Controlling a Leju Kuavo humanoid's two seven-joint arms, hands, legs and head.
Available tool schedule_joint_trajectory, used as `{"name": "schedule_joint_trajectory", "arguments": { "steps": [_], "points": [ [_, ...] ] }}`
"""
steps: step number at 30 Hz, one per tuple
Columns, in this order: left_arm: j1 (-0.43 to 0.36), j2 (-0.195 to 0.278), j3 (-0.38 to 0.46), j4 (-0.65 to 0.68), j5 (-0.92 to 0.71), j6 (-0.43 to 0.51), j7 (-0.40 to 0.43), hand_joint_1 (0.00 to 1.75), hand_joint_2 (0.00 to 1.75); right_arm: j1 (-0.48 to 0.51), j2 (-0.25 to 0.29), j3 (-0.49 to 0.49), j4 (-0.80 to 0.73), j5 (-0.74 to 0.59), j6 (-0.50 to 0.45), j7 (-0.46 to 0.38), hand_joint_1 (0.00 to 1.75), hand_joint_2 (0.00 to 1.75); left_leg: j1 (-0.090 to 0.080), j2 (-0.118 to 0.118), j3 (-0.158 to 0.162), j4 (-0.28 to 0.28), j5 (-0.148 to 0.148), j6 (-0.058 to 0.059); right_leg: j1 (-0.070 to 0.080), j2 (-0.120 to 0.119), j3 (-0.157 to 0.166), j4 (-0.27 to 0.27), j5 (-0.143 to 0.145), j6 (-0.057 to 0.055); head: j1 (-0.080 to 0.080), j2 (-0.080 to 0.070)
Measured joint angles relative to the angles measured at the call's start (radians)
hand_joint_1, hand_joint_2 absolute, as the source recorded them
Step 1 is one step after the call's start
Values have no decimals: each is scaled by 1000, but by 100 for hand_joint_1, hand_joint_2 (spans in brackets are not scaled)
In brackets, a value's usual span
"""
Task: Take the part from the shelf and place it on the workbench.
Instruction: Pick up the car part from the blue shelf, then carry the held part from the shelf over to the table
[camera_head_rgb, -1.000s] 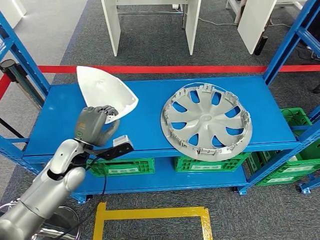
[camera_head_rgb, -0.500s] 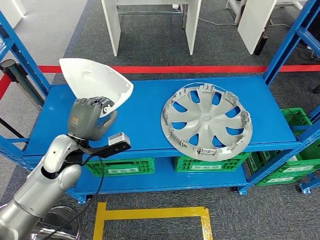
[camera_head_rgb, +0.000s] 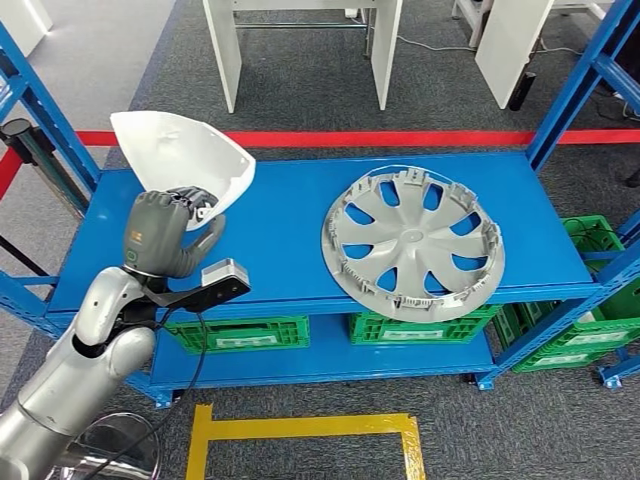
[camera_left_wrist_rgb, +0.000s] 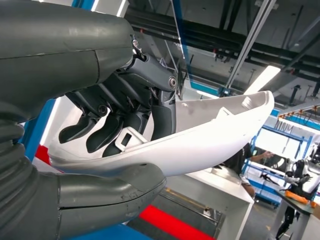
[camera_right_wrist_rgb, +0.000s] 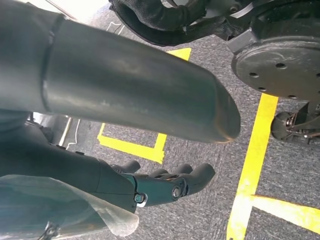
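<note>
At far left of the blue shelf (camera_head_rgb: 302, 220): white mirror cover (camera_head_rgb: 181, 160), raised off the deck, gripped by left hand (camera_head_rgb: 160, 233); fingers (camera_left_wrist_rgb: 109, 132) inside the shell, thumb beneath, lower edge hidden. At centre-right: silver wheel cover (camera_head_rgb: 413, 243), lying flat. Below: green crates (camera_head_rgb: 241, 333), partly cut off. Right hand (camera_right_wrist_rgb: 166, 185): empty, fingers loosely extended over grey floor.

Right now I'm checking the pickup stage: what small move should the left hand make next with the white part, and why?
Probably a slightly higher lift, drawing back from the shelf. The left hand grips the white part by its near rim, thumb beneath and fingers inside the shell; the part is tilted above the blue surface and apart from the wheel cover.
</note>
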Motion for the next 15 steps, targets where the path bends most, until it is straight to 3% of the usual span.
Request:
{"name": "schedule_joint_trajectory", "arguments": {
  "steps": [11,15],
  "points": [
    [1,14,2,-27,0,-11,2,173,175,0,3,0,0,-1,0,0,0,0,0,0,0,0,0,0,0,0,0,0,0,0,0,0],
    [2,21,7,-34,-4,-16,9,173,175,0,5,0,0,-1,0,-3,0,0,-4,0,-4,11,-3,6,-4,0,-1,-1,3,4,0,0]
  ]
}}
